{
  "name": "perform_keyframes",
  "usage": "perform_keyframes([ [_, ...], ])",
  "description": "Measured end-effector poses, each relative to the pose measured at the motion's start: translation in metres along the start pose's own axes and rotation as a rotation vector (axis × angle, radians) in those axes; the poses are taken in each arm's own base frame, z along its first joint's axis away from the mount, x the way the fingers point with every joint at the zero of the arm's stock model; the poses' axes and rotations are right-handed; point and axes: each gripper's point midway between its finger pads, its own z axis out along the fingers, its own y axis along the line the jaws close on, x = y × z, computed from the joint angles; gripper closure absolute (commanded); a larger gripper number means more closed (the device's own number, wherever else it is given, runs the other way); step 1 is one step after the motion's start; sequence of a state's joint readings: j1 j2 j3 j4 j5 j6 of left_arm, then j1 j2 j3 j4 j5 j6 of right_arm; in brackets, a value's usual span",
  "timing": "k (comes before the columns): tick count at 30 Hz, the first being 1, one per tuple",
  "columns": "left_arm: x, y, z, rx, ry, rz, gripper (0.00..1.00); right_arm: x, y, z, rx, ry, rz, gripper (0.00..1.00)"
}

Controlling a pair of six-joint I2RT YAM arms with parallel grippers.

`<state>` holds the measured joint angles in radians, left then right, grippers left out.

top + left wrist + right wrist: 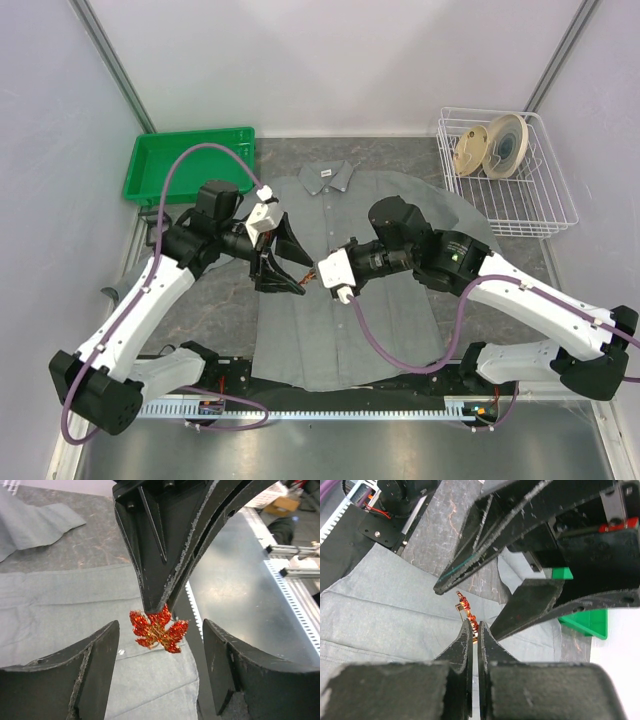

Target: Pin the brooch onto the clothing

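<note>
A robotics lab test cell is indicated: the grey stone-look tabletop (350, 452) is enclosed by plain white panels (330, 60) framed with aluminium posts (110, 60). A green bin (185, 165) is seen beyond the left claw (285, 280), a wire basket (555, 205) beyond the right claw (318, 273), and a slotted cable duct (330, 410) nearer than both.

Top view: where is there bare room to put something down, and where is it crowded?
Free: bare table between the green tray and the shirt collar, and between collar and wire basket. Crowded: mid-shirt, where the left hand and right hand meet around the brooch.
</note>
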<state>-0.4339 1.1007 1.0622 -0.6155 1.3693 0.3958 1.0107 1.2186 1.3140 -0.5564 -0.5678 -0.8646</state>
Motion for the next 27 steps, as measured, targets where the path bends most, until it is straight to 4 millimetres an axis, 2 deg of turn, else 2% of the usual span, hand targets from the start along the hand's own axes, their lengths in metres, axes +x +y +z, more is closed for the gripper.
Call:
perform_keyframes([
  [3,0.0,0.001,-0.006,-0.076,0.015,0.04,0.25,0.006,-0.002,-0.001,0.017,0.03,0.026,1.0],
  [7,0.0,-0.005,-0.025,-0.242,0.008,0.165,0.28,0.015,-0.015,-0.005,0.058,0.067,0.144,1.0],
  [12,-0.005,-0.007,-0.038,-0.408,-0.041,0.266,0.34,0.036,-0.055,-0.019,0.166,0.088,0.41,1.0],
  [15,-0.005,0.007,-0.041,-0.465,-0.057,0.241,0.36,0.051,-0.07,-0.028,0.208,0.081,0.574,1.0],
  [17,-0.004,0.017,-0.042,-0.495,-0.063,0.213,0.39,0.056,-0.071,-0.032,0.217,0.065,0.682,1.0],
  [21,0.001,0.034,-0.043,-0.539,-0.084,0.154,0.42,0.048,-0.068,-0.032,0.192,-0.009,0.826,1.0],
  [24,0.001,0.037,-0.042,-0.54,-0.11,0.117,0.48,0.045,-0.059,-0.027,0.156,-0.032,0.906,1.0],
  [27,-0.004,0.04,-0.04,-0.537,-0.139,0.08,0.48,0.044,-0.054,-0.025,0.134,-0.043,0.956,1.0],
])
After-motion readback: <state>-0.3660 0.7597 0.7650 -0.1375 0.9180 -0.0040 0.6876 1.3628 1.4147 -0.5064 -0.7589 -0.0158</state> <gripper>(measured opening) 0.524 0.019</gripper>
